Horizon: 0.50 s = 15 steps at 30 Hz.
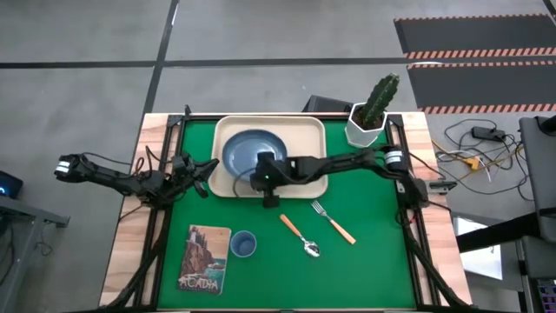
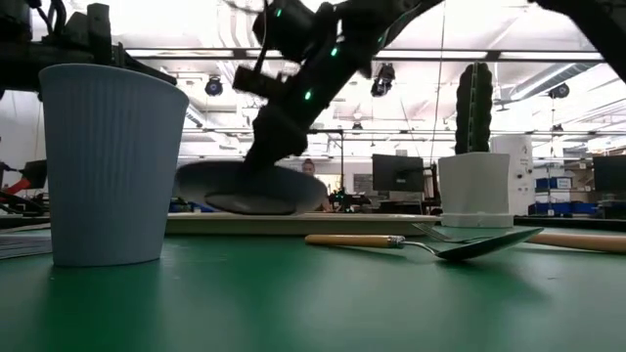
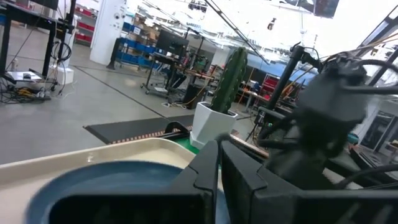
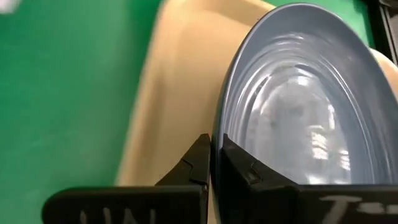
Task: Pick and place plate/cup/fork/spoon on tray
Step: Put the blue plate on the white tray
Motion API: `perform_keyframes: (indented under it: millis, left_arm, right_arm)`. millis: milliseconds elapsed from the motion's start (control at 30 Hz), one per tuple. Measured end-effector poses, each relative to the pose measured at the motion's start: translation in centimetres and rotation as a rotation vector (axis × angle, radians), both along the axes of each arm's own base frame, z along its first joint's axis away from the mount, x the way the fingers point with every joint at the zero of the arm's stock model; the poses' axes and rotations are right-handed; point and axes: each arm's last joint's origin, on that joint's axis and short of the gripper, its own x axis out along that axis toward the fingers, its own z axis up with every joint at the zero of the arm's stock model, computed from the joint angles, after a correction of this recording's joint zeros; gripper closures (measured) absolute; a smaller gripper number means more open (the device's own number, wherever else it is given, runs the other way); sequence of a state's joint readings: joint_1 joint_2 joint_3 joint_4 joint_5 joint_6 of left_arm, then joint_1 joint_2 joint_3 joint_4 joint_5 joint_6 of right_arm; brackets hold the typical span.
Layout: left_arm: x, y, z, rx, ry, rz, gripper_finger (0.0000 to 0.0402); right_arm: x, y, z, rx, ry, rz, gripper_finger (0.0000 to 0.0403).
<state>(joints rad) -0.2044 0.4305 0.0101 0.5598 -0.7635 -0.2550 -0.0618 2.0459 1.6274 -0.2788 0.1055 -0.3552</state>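
The dark blue plate (image 1: 252, 153) is over the left part of the cream tray (image 1: 308, 129). My right gripper (image 1: 268, 181) reaches in from the table's right and is shut on the plate's near rim. In the low view the plate (image 2: 220, 181) is low over the tray (image 2: 323, 224); I cannot tell whether its foot rests on it. My left gripper (image 1: 207, 174) is at the tray's left edge, with its fingers (image 3: 208, 171) shut and holding nothing. The light-blue cup (image 1: 242, 245), the spoon (image 1: 300, 236) and the fork (image 1: 334, 222) lie on the green mat. My right gripper pinches the plate's rim (image 4: 217, 121) between its two fingers, one on the upper face and one on the underside. It holds the rim's near side. The fingers come slanting down from the table's right. The plate sits nearly level, low over the tray.
A white pot with a cactus (image 1: 368, 117) stands at the tray's far right corner. A picture book (image 1: 204, 258) lies at the near left beside the cup. The right edge of the tray is bare. Wooden table edges frame the green mat (image 1: 365, 269).
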Motion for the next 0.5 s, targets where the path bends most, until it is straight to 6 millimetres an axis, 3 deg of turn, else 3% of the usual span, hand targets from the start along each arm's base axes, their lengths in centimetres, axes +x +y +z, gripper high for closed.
perform_keyframes:
  millis: [167,500]
  left_arm:
    - [0.0,0.0,0.0,0.001,0.002,0.0,0.0402]
    - [0.0,0.0,0.0,0.005,0.005,0.001,0.0402]
  right_arm:
    - [0.9,-1.4,-1.4,0.022,0.013,-0.004,0.0394]
    - [1.8,-2.4,-2.8,0.061,0.024,-0.017,0.0387]
